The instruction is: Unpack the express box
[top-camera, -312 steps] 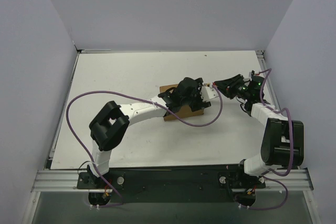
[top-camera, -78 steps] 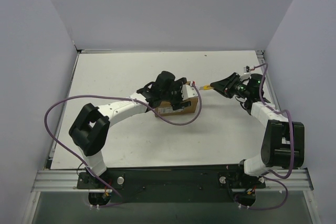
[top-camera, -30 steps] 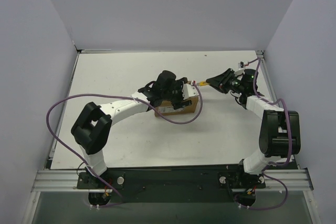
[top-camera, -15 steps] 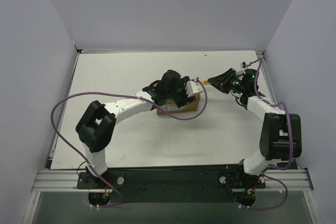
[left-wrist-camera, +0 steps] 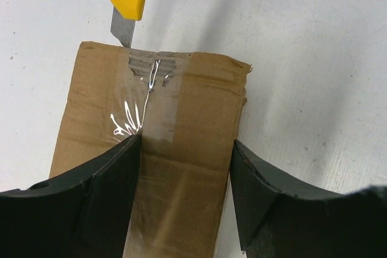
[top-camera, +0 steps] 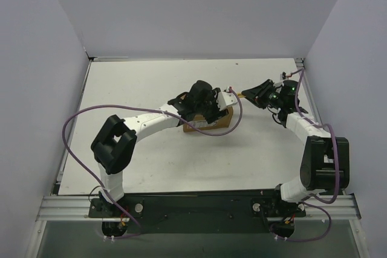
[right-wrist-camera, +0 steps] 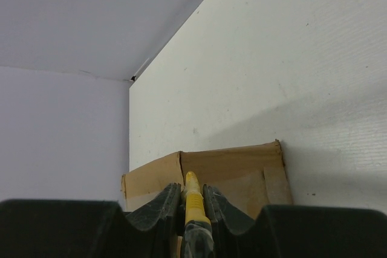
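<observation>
- Your express box [top-camera: 221,124] lies near the middle of the white desk [top-camera: 139,83], partly under the left arm's wrist.
- In the left wrist view the box's top [left-wrist-camera: 193,89] faces the camera, and a strip of clear glossy tape [left-wrist-camera: 154,107] runs along its seam and over the far edge.
- Your left claw [left-wrist-camera: 186,143] is down over the box with its jaws apart and clamped on it. One finger [left-wrist-camera: 103,191] overlaps the box top left of the tape, and the other [left-wrist-camera: 266,197] sits at the box's right edge.
- Those fingers press on the cardboard.
- Your right claw [right-wrist-camera: 191,188] is closed tight on a yellow utility knife [right-wrist-camera: 192,200], whose body runs straight out between the fingers toward the box.
- The knife's bare blade [left-wrist-camera: 123,31] points down at the far edge of the box, and its tip meets the cardboard at the left margin of the tape.
- From above, the right claw [top-camera: 257,92] reaches in from the right with the knife aimed at the box's right end, close to the left wrist.
- A purple cable [top-camera: 72,131] loops from the left arm out over the desk.
</observation>
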Controlling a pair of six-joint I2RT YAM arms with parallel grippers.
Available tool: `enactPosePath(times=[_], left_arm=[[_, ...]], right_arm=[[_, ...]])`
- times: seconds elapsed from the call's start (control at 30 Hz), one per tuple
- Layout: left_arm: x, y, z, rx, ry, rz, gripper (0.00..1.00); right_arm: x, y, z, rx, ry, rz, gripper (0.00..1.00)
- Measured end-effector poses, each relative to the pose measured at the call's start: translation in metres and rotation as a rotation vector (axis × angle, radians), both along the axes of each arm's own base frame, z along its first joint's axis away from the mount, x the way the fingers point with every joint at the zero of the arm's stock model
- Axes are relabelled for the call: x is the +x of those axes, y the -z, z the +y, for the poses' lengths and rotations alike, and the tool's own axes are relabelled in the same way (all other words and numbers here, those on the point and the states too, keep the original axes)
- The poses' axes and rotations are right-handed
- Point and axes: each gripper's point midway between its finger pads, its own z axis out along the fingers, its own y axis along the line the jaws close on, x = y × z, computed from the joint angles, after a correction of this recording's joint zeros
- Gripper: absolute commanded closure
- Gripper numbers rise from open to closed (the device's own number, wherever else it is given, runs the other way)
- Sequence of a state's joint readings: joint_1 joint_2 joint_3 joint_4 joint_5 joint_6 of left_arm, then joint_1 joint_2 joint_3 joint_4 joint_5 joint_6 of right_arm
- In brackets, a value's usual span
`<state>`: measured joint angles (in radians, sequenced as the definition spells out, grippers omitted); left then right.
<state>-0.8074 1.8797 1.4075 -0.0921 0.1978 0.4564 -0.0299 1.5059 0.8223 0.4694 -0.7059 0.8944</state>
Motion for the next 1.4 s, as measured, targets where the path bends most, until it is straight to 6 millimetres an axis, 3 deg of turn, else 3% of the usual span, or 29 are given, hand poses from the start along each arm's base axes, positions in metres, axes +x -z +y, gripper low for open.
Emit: enactPosePath(times=[0.9, 1.4], left_arm=[[0.008, 0.001, -0.012, -0.026, -0.061, 0.073, 0.38], [0.022, 0.001, -0.015, -0.043, -0.100, 0.075, 0.40]], right_arm=[[-0.008, -0.001, -0.009, -0.033, 0.052, -0.019, 1.00], [-0.016, 0.000, -0.006, -0.042, 0.025, -0.017, 1.00]])
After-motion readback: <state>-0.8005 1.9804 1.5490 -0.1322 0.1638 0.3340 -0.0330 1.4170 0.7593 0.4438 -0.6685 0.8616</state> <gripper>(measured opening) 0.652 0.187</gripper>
